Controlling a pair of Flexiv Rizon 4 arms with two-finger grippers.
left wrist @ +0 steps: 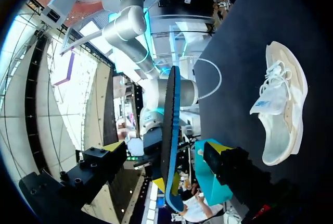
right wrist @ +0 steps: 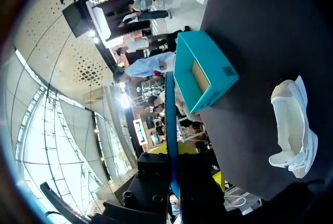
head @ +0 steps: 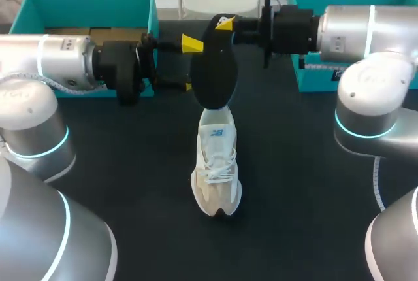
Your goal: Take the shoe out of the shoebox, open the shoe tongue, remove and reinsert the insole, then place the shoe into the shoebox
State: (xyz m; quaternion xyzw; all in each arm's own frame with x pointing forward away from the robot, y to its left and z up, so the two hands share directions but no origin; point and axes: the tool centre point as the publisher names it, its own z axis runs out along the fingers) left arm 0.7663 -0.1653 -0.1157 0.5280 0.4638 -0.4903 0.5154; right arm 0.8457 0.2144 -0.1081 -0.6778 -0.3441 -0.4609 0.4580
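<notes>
insole is out, reinsertion comes next. my right tool [head: 225, 25] is clamped on the black insole [head: 212, 75], which hangs over the white sneaker [head: 216, 170] on the worktop [head: 130, 183]. my left tool [left wrist: 165, 148] stands apart either side of the insole. next, i'd feed it toe-first into the sneaker's opening.

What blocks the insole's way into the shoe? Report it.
Nothing visible. The insole hangs from the right gripper, its lower end meeting the shoe at its opening in the head view. The left gripper straddles it higher up, fingers open, off the path.
</notes>
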